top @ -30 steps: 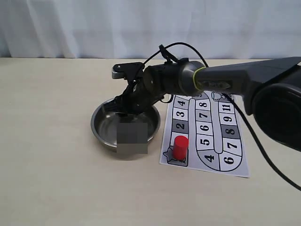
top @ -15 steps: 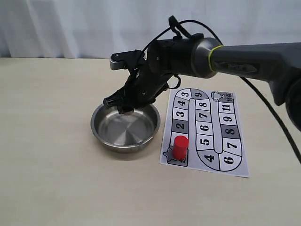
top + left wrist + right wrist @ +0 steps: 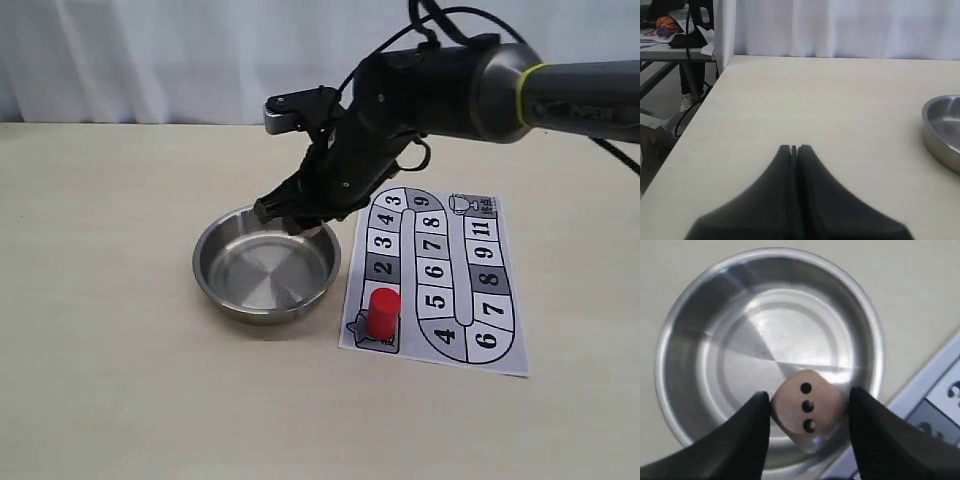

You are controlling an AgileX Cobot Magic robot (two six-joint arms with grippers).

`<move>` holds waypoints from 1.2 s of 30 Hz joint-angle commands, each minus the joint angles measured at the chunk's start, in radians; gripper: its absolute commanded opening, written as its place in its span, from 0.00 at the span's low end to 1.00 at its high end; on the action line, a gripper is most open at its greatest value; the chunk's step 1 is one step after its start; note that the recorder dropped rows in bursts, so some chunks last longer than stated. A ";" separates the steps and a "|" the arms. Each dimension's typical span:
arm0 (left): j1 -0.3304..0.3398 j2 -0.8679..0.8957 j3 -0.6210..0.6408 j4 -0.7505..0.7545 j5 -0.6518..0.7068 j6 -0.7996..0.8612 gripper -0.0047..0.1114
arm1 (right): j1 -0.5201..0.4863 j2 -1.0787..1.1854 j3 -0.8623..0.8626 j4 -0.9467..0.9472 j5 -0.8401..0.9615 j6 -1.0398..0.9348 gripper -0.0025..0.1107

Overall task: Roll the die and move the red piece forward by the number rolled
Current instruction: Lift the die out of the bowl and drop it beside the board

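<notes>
While the right pincer point(image 3: 808, 406) pinches the die point(image 3: 809, 412) over the bowl point(image 3: 690, 325), left pincer point(image 3: 795, 149) sits pressed together

The die point(image 3: 809, 410), a small tan wooden cube, is sitting pinched in the right end effector point(image 3: 809, 406) over the steel bowl point(image 3: 690, 305), showing a three-pip face. The red piece point(image 3: 383, 312), a plain cylinder, is standing upright on the star square of the board point(image 3: 436, 300), just beside square 2.

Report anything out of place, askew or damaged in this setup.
Nothing stands out. The right tool holds the die above the steel bowl, which sits upright. The red piece stands upright on the board, which lies flat.
</notes>
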 commanded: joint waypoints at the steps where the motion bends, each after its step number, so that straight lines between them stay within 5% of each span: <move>1: 0.000 -0.001 0.002 -0.002 -0.012 -0.006 0.04 | -0.097 -0.070 0.087 -0.027 -0.017 -0.001 0.06; 7: 0.000 -0.001 0.002 -0.002 -0.012 -0.006 0.04 | -0.249 -0.123 0.226 -0.261 -0.038 0.063 0.06; 15: 0.000 -0.001 0.002 0.001 -0.012 -0.006 0.04 | -0.486 -0.125 0.351 -0.701 -0.038 0.426 0.06; 23: 0.000 -0.001 0.002 0.001 -0.012 -0.006 0.04 | -0.628 -0.123 0.353 -0.713 -0.113 0.455 0.06; 26: 0.000 -0.001 0.002 0.001 -0.012 -0.006 0.04 | -0.633 -0.123 0.353 -0.573 -0.182 0.371 0.06; 29: 0.000 -0.001 0.002 0.001 -0.012 -0.006 0.04 | -0.631 -0.123 0.353 -0.179 -0.220 -0.038 0.14; 33: 0.000 -0.001 0.002 0.001 -0.012 -0.006 0.04 | -0.633 -0.123 0.353 0.451 -0.180 -0.614 0.45; 36: 0.000 -0.001 0.002 0.001 -0.012 -0.006 0.04 | -0.633 -0.123 0.353 0.654 -0.122 -0.799 0.75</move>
